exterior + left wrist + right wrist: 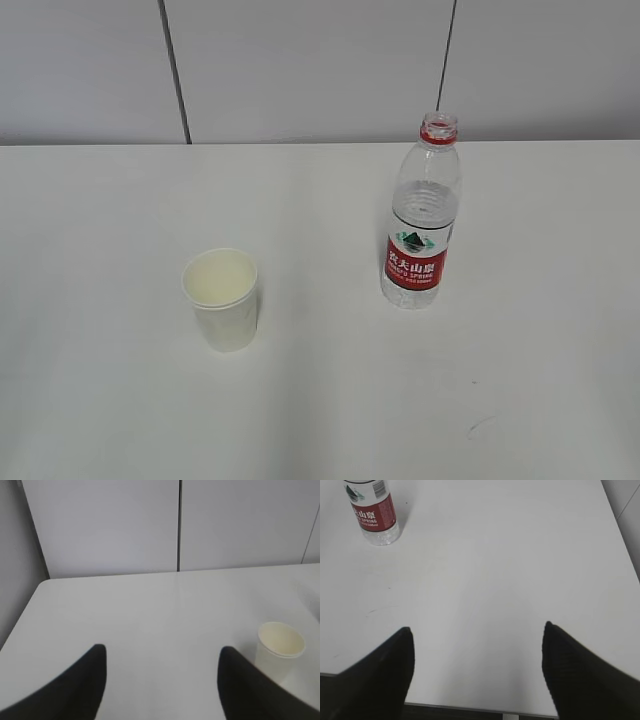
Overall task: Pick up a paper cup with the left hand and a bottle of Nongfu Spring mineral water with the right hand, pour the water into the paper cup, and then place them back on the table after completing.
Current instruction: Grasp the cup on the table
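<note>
Nothing has been picked up yet; I'd judge this to be the very start, with both arms held back from their targets. The paper cup (221,298) stands upright at lower left of centre in the exterior view, empty as far as I can tell, and the bottle (423,215) stands upright to its right, well apart from it, on the white surface (100,220). The cap is off: the neck is open with a red ring around it. The water (425,210) seems to reach the ribbed shoulder, though the level is hard to read.

Neither arm shows in the exterior view. In the left wrist view the left claw (162,680) is spread wide with nothing between its dark fingers (80,685); the cup sits at the lower right of that frame, off to the side of the opening. In the right wrist view the right claw (477,670) is likewise released and empty, hanging near the surface's edge, with the bottle far off in the upper left corner.

Next, I'd say, each claw must swing inward to line up on its object, the left gripping gently so the cup does not crush.

The red label carries a green mountain emblem, white Chinese characters and, beneath them, small Latin lettering that looks like "NONGFU SPRING". A barcode shows above it in the right wrist view.
</note>
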Robot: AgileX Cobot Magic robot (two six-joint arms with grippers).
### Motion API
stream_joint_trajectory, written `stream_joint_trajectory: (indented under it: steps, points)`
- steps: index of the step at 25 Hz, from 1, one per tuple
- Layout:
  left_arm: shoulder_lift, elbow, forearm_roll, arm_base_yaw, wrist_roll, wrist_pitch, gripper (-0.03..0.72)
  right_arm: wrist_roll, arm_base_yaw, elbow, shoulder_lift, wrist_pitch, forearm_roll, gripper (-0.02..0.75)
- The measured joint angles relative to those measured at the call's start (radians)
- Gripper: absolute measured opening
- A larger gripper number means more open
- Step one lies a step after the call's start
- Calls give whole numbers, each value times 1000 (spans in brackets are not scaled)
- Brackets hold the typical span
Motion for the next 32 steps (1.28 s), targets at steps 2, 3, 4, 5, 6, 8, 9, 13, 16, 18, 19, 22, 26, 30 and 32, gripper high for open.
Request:
stream_joint_trajectory:
  steps: [2,3,4,5,6,8,9,13,16,18,19,22,26,30,32]
  points:
    - [0,41,-15,0,0,-68,437,0,0,0,0,0,0,587]
    - [0,62,-15,0,0,-93,437,0,0,0,0,0,0,587]
    - [0,81,-21,0,0,-119,437,0,0,0,0,0,0,587]
    - [0,99,-23,0,0,-158,437,0,0,0,0,0,0,587]
    - [0,112,-24,0,0,-194,437,0,0,0,0,0,0,587]
    - [3,126,-24,0,0,-255,437,0,0,0,0,0,0,587]
    - [6,138,-24,0,0,-299,437,0,0,0,0,0,0,587]
    - [64,185,-24,0,0,-429,437,0,0,0,0,0,0,587]
    - [134,197,-24,0,0,-492,437,0,0,0,0,0,0,587]
    - [188,197,-24,0,0,-522,437,0,0,0,0,0,0,587]
    - [223,197,-24,0,0,-538,437,0,0,0,0,0,0,587]
    - [308,198,-15,0,0,-606,437,0,0,0,0,0,0,587]
    - [434,198,5,0,0,-716,437,0,0,0,0,0,0,587]
    - [575,198,15,0,0,-785,437,0,0,0,0,0,0,587]
    - [648,198,16,0,0,-835,437,0,0,0,0,0,0,587]
